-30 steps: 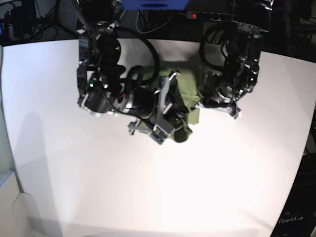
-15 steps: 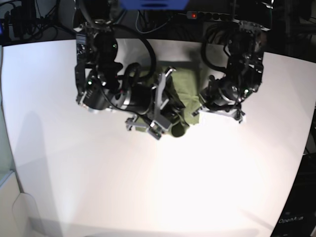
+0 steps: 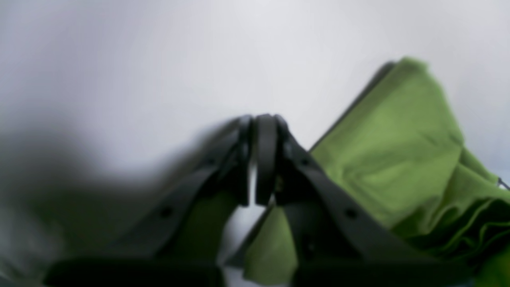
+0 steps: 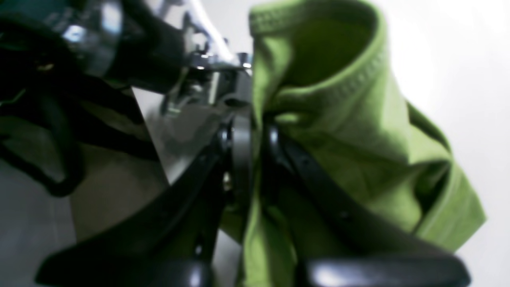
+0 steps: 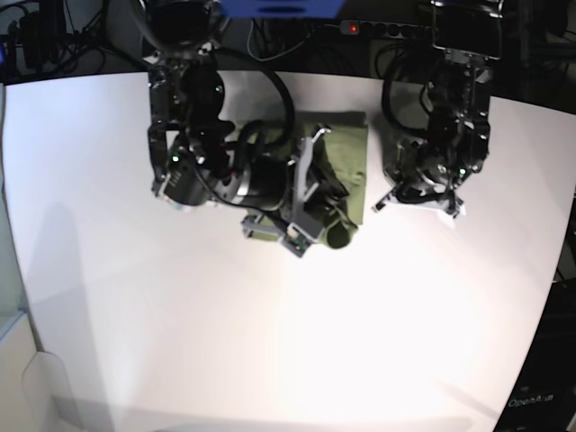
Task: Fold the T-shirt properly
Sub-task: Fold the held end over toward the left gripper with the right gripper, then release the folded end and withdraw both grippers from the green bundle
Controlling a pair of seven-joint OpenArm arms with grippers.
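The olive-green T-shirt (image 5: 349,166) lies bunched at the back middle of the white table (image 5: 297,342). My right gripper (image 5: 317,216) is shut on a hemmed fold of it; in the right wrist view the cloth (image 4: 338,119) runs between the fingers of the gripper (image 4: 255,127) and hangs to the right. My left gripper (image 5: 396,193) is to the right of the shirt, apart from it. In the left wrist view this gripper (image 3: 253,123) has its fingers together with nothing between them, and the shirt (image 3: 398,139) lies beyond it to the right.
A power strip with a red light (image 5: 353,28) and cables lie along the dark back edge. The table's right edge (image 5: 562,225) is close to the left arm. A dark box (image 5: 31,36) stands at the back left.
My left arm has moved right, away from the shirt's edge. My right gripper has shifted slightly right with the fold still in it. The shirt now lies more spread at the back.
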